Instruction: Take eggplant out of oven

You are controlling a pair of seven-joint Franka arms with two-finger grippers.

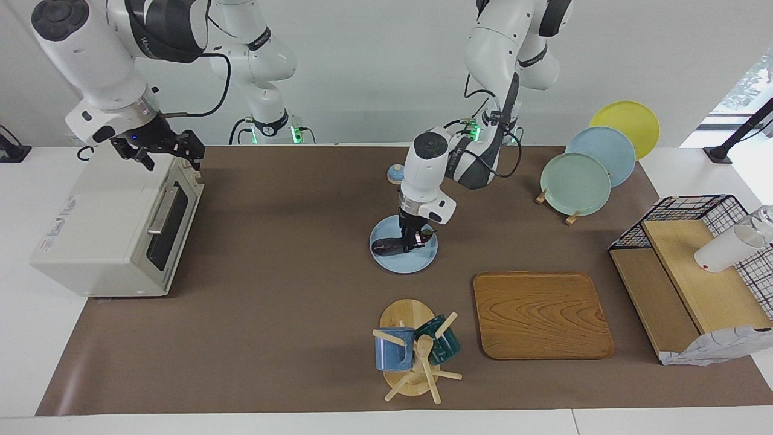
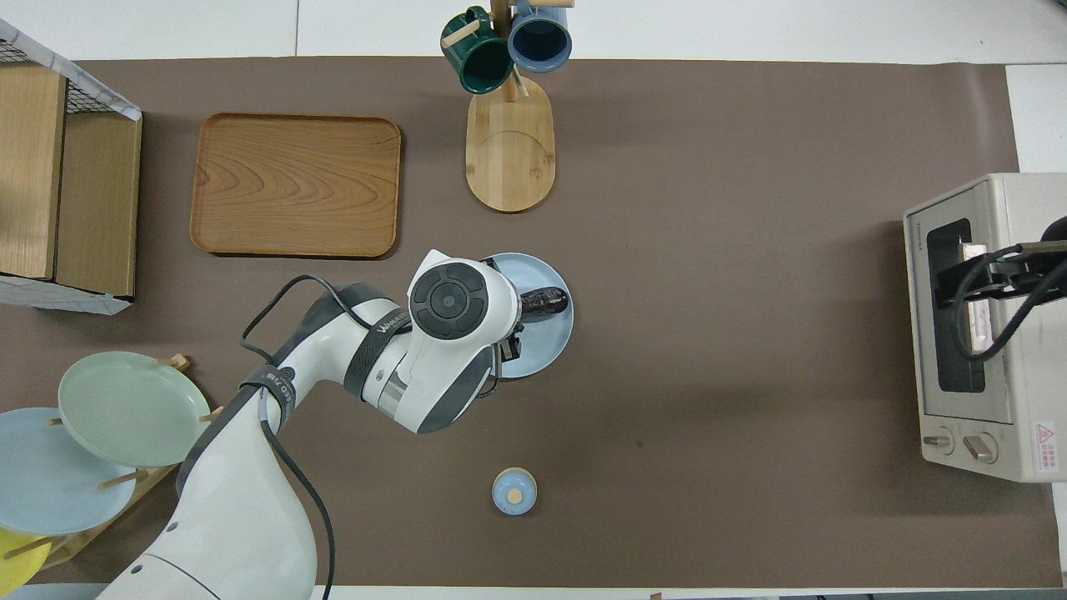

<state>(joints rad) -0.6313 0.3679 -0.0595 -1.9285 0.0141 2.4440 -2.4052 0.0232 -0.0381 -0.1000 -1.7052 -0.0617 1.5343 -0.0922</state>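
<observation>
The dark purple eggplant point(image 1: 385, 246) lies on a light blue plate point(image 1: 398, 266) in the middle of the mat; it also shows in the overhead view point(image 2: 546, 300) on the plate point(image 2: 546, 354). My left gripper point(image 1: 412, 241) points straight down onto the plate, its fingers closed around one end of the eggplant. The cream-white oven point(image 1: 102, 229) stands at the right arm's end of the table with its glass door shut. My right gripper point(image 1: 171, 158) hovers open over the oven's top edge above the door, holding nothing; it also shows in the overhead view point(image 2: 971, 287) over the oven point(image 2: 1029, 392).
A wooden tray point(image 1: 540, 314) and a mug tree point(image 1: 410, 350) with two mugs lie farther from the robots than the plate. A rack of plates point(image 1: 577, 184) and a wire basket shelf point(image 1: 688, 266) stand toward the left arm's end. A small blue knob point(image 1: 395, 174) sits nearer to the robots.
</observation>
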